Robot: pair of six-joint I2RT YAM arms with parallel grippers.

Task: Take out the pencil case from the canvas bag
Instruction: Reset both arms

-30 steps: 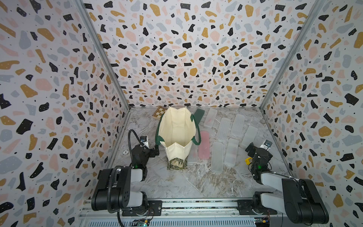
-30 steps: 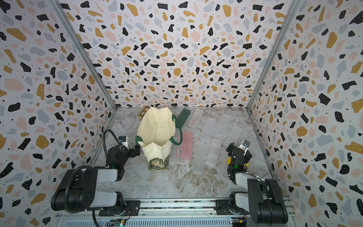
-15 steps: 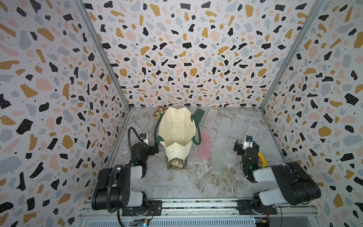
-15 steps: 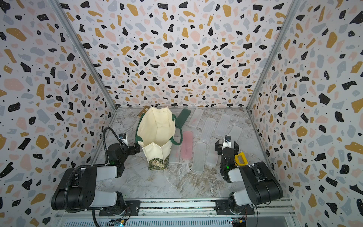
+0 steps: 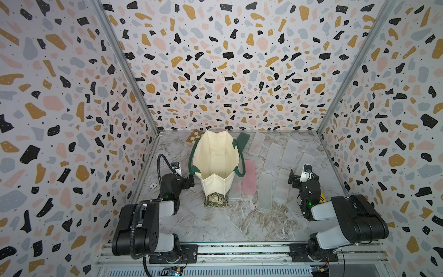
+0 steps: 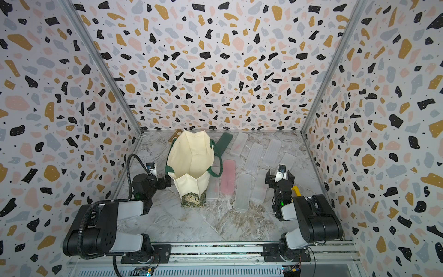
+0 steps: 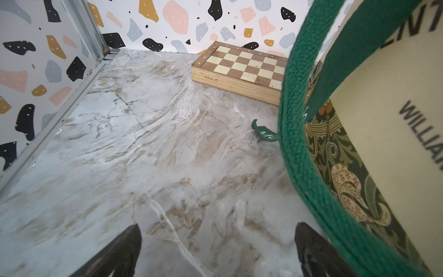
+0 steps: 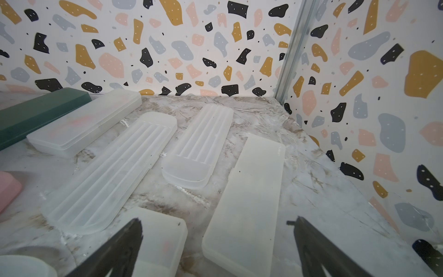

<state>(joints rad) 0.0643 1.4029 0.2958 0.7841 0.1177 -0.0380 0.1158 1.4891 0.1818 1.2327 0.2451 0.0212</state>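
The cream canvas bag [image 5: 215, 156] [image 6: 191, 156] stands upright with its mouth wide open; only cream lining shows inside, and no pencil case is visible in it. My left gripper [image 5: 190, 179] [image 6: 167, 181] [image 7: 217, 227] is open and low over the table, just left of the bag. The bag's green strap handle [image 7: 299, 144] hangs close beside one fingertip. My right gripper [image 5: 304, 179] [image 6: 279, 177] [image 8: 217, 223] is open over the frosted clear cases [image 8: 244, 199] on the right. Neither gripper holds anything.
Right of the bag lie a pink case [image 5: 249, 177], a dark green case [image 5: 242, 140] and several frosted clear cases [image 5: 265, 191]. A wooden chessboard [image 7: 242, 69] [image 5: 194, 136] sits behind the bag by the back wall. Patterned walls enclose three sides.
My right arm has swung left from near the right wall, so its gripper now sits over the clear cases. The left gripper has barely shifted. Both stayed open.
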